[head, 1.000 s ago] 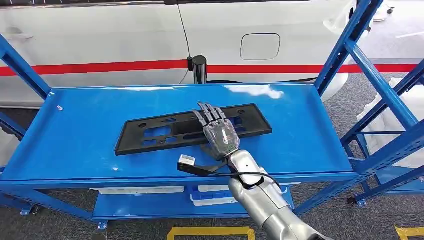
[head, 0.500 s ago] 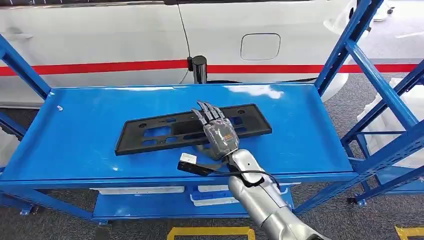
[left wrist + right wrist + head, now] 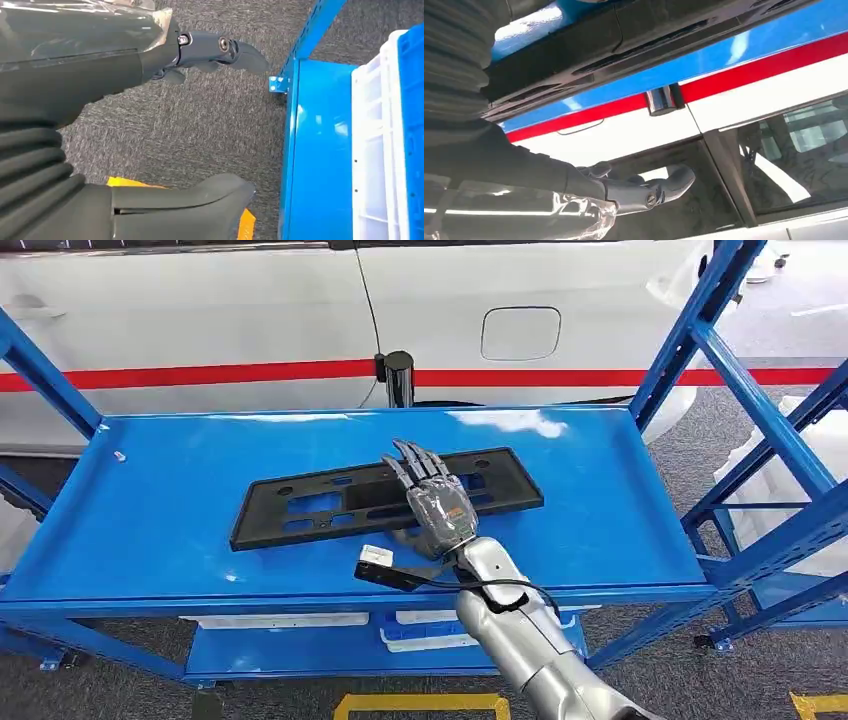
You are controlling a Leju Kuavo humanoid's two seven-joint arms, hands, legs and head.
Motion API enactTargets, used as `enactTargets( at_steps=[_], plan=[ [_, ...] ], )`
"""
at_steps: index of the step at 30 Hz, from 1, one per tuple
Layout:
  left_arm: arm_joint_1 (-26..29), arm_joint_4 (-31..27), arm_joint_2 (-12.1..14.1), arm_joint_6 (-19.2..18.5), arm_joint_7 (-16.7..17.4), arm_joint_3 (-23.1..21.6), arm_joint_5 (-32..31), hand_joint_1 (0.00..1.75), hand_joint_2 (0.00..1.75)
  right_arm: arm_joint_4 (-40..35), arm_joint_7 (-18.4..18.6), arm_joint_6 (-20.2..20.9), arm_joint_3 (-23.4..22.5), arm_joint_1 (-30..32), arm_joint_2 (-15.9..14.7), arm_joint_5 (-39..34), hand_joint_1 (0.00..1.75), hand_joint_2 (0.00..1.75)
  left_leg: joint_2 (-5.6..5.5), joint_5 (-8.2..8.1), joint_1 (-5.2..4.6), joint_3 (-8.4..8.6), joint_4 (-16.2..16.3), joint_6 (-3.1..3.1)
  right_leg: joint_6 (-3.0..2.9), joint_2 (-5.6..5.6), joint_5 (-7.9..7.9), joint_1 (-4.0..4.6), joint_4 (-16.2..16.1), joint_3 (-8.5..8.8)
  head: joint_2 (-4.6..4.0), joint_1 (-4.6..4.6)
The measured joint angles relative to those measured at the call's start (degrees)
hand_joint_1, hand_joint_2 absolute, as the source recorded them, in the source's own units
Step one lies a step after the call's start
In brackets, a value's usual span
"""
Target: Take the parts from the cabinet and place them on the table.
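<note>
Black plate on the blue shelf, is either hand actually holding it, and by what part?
It cannot be told: the right hand lies over the black plate's middle, fingers flat. The left hand holds nothing.

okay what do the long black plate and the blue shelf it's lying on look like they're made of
Black plate: probably moulded plastic with a matte finish; it shows no glare, and its slots and round holes have clean, formed edges.
Blue shelf: likely painted or powder-coated sheet metal, glossy; bright window reflections sit on its surface and its edge is folded into a raised lip.
</note>
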Motion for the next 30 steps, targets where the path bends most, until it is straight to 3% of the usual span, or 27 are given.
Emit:
enactTargets(
  at_steps=[1, 9, 30],
  plan=[
    [0.0, 0.0, 0.0, 0.0, 0.5, 0.0, 0.0, 0.0, 0.0, 0.1, 0.7, 0.2, 0.0, -0.1, 0.0, 0.7, 1.75, 1.75, 0.0, 0.0, 0.0, -0.01, 0.0, 0.0, 0.0, 0.0, 0.0, 0.0, 0.0, 0.0, 0.0, 0.0],
    [0.6, 0.0, 0.0, 0.5, 1.2, 0.1, 0.8, 0.0, 0.0, 3.1, 3.5, 3.0, 1.0, -2.7, 0.3, 4.3, 1.75, 1.75, 0.0, 0.01, 0.01, -0.05, 0.0, 0.0, 0.0, 0.0, 0.0, -0.04, 0.0, 0.02, 0.0, 0.0],
    [1.4, 0.0, 0.1, 1.3, -1.6, 0.8, 2.3, 0.0, 0.0, 6.4, 5.2, 3.0, 2.4, -4.6, 1.4, 7.7, 1.75, 1.75, -0.01, 0.01, 0.01, -0.03, 0.0, 0.0, 0.0, -0.01, 0.0, -0.05, 0.0, 0.02, 0.0, 0.0]
  ],
)
